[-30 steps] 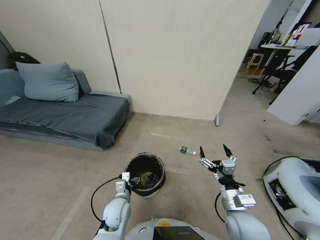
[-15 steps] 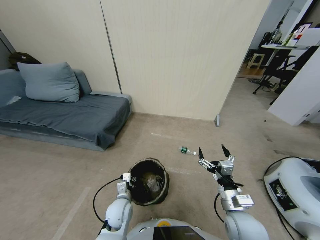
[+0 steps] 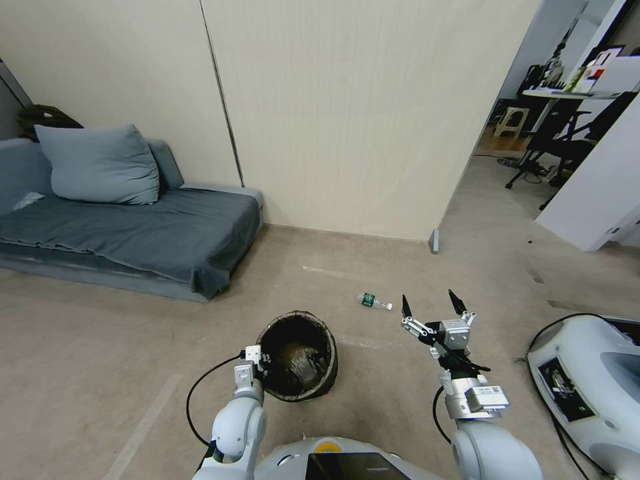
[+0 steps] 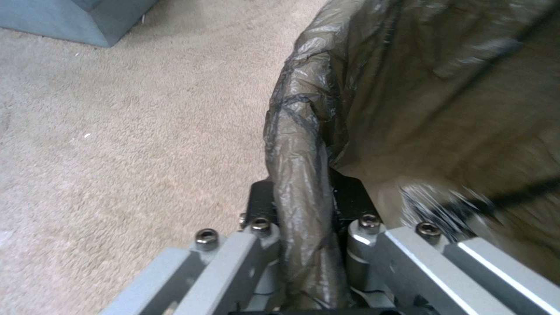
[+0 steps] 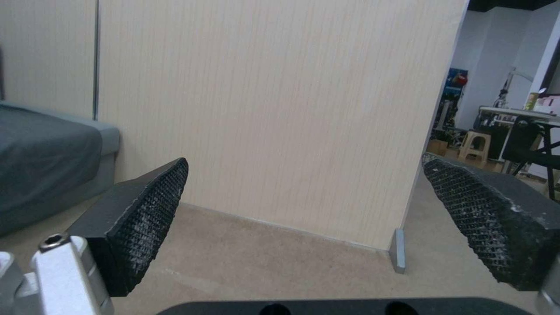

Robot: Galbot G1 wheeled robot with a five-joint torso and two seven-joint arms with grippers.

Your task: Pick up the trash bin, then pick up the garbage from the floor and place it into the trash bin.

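Clamped on the bag-covered rim of the trash bin (image 3: 298,357), the left gripper (image 3: 261,361) has only just closed, with the bin still resting on the beige carpet (image 3: 100,347), close in front of the robot. To its right, the right gripper (image 3: 431,308) hangs with fingers spread wide and nothing between them. Just beyond lies a small bottle (image 3: 372,301); farther left, a grey sofa (image 3: 127,233).

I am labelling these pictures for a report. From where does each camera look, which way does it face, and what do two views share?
Head view: from above, forward and down at the floor; both arms show, left gripper on the round bag-lined trash bin, right gripper open.
Left wrist view: along its fingers, clamped on the bin's bagged rim.
Right wrist view: forward between its open pads at the beige panel wall.
Shared: the head and left wrist views both show the bin.
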